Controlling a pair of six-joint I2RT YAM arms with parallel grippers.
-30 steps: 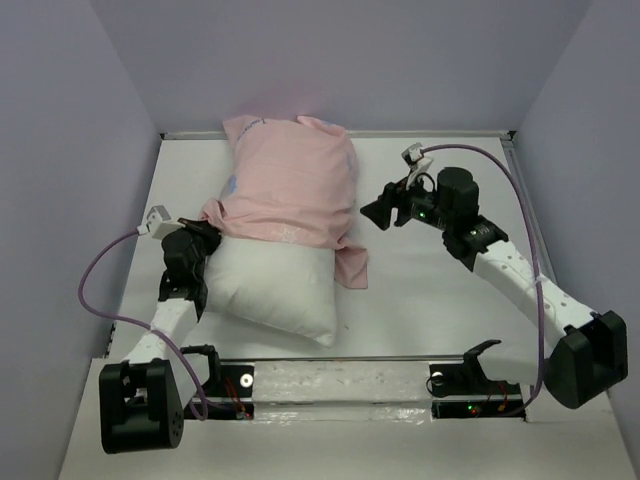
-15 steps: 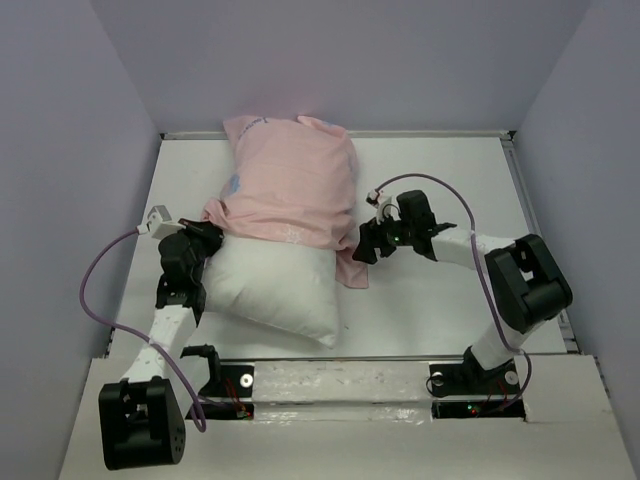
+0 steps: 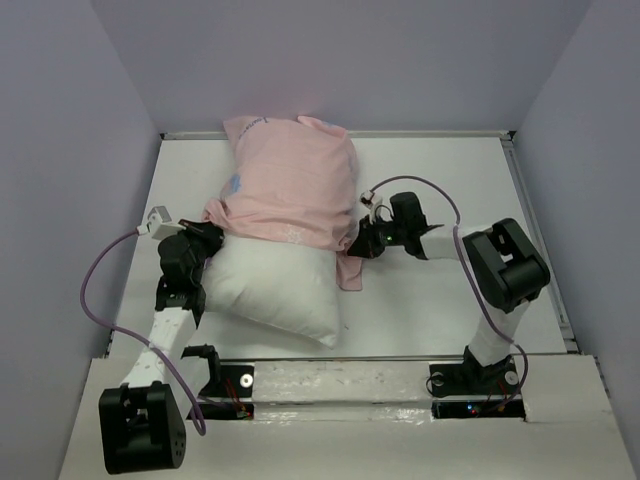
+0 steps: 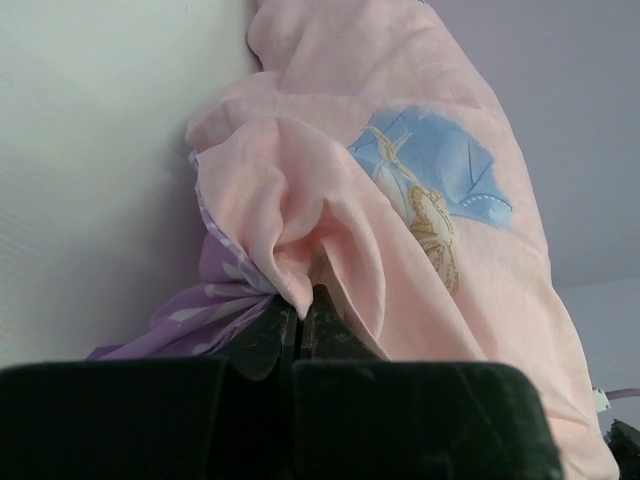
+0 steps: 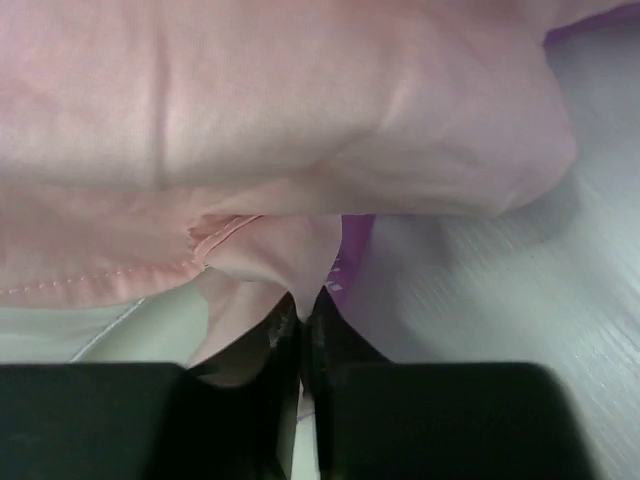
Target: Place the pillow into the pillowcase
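Two hands, two soft items, one table (image 3: pixel 440 180).

Item 1: pillow (image 3: pixel 275 285). White and plump, it lies left of centre on the table. Its far part is inside the case; its near part is bare and bulges toward the arm bases. Handling, by judgement: light, bulky and squashy, and it will spring back. A poor thing to pinch, so better left lying while the case is drawn over it.

Item 2: pillowcase (image 3: pixel 290 190). Pale pink outside, with purple showing at the mouth. It covers the far part of the pillow, and its mouth is bunched across the pillow's middle. Handling, by judgement: thin, limp and apt to bunch or slip. Take it at the hem of the mouth, one grip on each side.

Left hand (image 4: pixel 298 315): fingers closed together on a fold of pink fabric at the left side of the mouth.

Right hand (image 5: pixel 305 310): fingers drawn almost together, pinching a flap of hem at the right side, low over the table.

Not made out:
- whether either pinch holds one layer or both
- the pillow's far end, which is under the case
- any tag on the pillow
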